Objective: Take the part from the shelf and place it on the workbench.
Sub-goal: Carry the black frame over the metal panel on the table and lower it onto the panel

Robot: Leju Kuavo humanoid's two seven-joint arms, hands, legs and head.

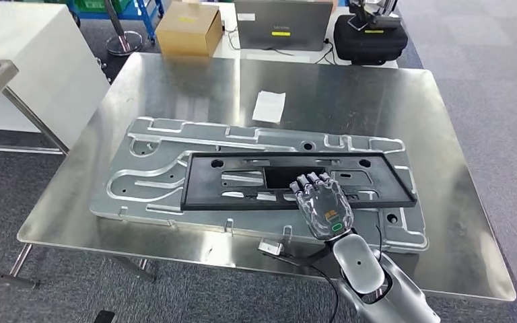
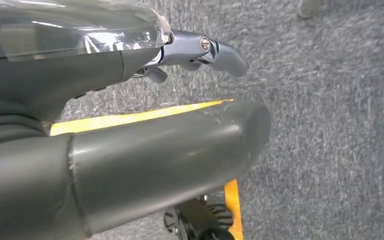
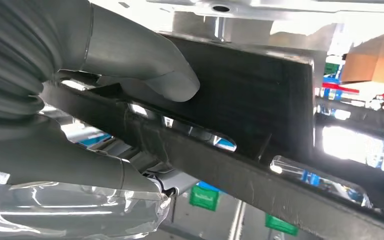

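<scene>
Since the black frame part [image 1: 296, 180] is still held up above the metal plate [image 1: 148, 168] on the workbench [image 1: 390, 101], placing isn't done yet, with the right hand [image 1: 323, 205] gripping its near rail and still needing to lower it.

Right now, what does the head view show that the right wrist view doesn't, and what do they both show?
Head view alone: the whole steel workbench, the silver fixture plate under the black part, a white paper slip, a cardboard box and a laptop beyond.

Right wrist view alone: the thumb close up, over the part's bar.

Both: the right hand gripping the black part.
</scene>
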